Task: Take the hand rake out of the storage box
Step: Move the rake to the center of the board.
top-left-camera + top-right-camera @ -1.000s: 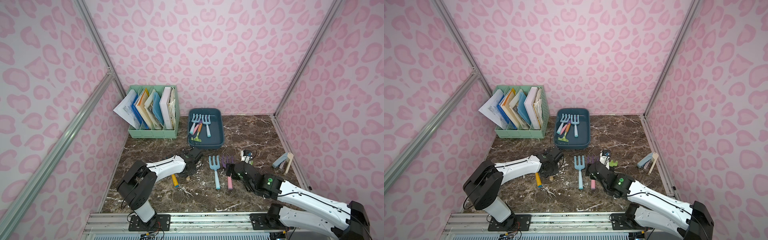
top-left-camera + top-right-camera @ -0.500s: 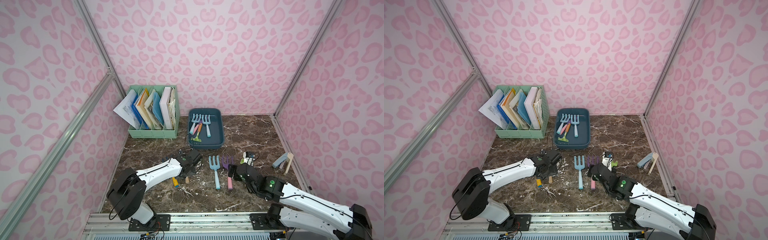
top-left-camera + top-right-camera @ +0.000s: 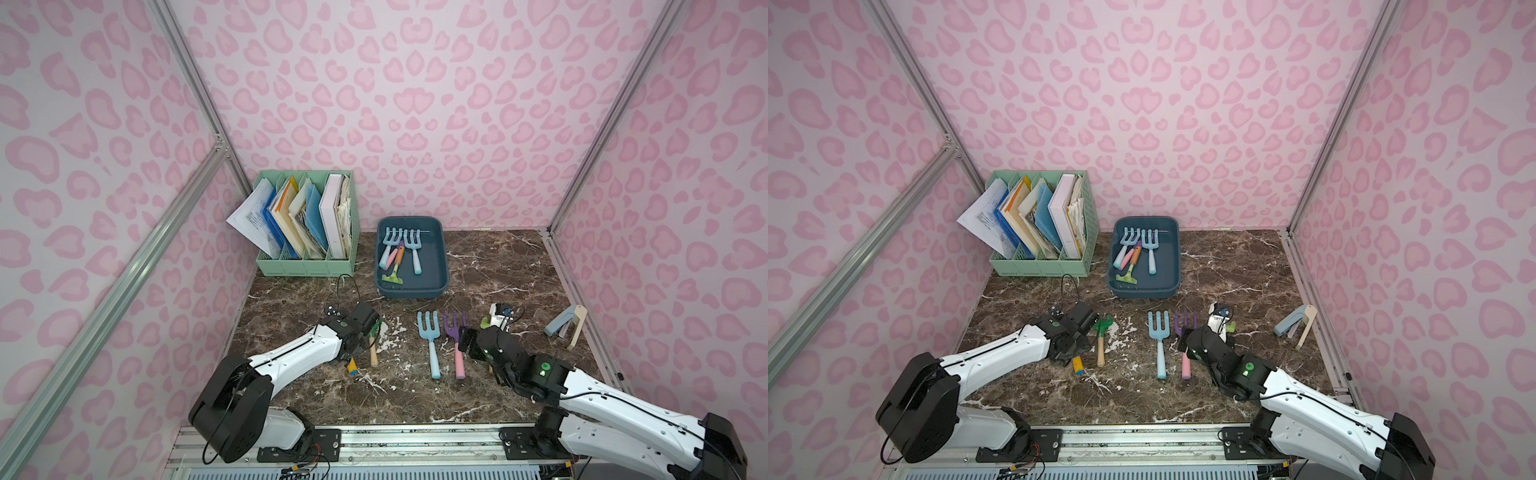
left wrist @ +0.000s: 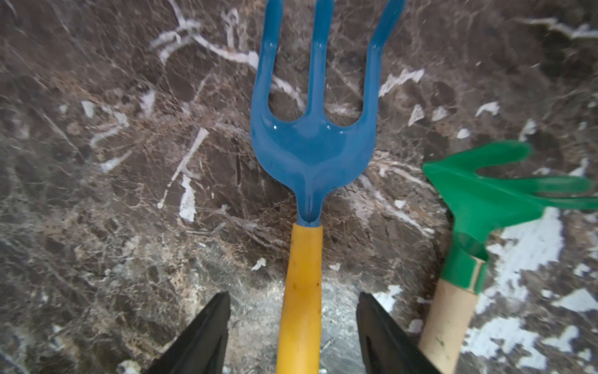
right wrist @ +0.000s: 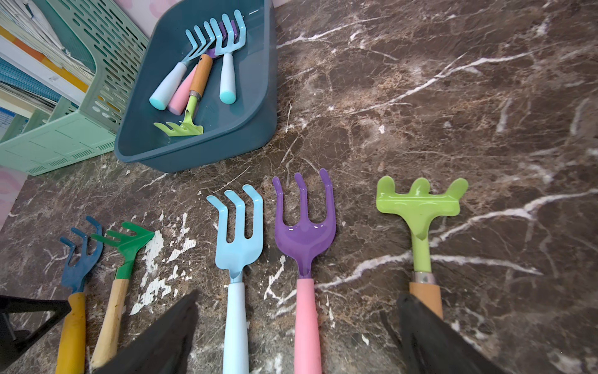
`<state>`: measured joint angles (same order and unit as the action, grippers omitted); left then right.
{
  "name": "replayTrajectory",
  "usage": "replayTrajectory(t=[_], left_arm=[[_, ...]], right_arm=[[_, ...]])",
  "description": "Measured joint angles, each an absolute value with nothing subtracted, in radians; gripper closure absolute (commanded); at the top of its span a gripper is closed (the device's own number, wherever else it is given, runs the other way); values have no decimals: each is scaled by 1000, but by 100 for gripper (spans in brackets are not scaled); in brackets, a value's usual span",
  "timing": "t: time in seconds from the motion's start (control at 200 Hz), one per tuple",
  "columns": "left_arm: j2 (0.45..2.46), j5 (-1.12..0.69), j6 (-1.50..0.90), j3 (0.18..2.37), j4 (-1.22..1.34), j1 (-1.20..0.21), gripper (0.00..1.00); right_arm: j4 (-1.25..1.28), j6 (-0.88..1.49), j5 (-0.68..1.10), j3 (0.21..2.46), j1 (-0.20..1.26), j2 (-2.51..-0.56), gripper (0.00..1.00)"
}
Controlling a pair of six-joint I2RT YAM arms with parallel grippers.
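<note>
Left claw spread astride blue rake

Its yellow handle is flanked untouched on the bench. The right claw is held wide open. The storage box is set at the bench's back edge, four rakes lying inside.

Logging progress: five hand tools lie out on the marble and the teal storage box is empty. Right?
Not empty: in the right wrist view the storage box holds four tools, among them a lime rake and a light blue fork. The rest stands.
</note>
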<state>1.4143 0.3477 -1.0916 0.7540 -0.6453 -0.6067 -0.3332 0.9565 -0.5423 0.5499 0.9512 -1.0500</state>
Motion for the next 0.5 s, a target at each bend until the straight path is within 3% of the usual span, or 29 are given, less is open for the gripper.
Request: replayTrajectory(t=[0.09,0.16,0.235,0.43,0.5], left_arm=[[1454,315,-1089,734,-602,-593,35],[1475,297,-1084,723,-568,-587,46],[1475,294,-1074,712,-532,-584,52],[1438,297,-1053,678,-525,-582,58],[1442,294,-1029,682,-531,-582,69]], right_arm=[[-332,957,-537,544,949,-1050,2],[-331,956,-537,544,949,-1050,2],[-326,953,-537,544,947,-1050,2],[-307,945,-533,544,931,-1059,2],[-308,940,-529,546,925,-1070,2]])
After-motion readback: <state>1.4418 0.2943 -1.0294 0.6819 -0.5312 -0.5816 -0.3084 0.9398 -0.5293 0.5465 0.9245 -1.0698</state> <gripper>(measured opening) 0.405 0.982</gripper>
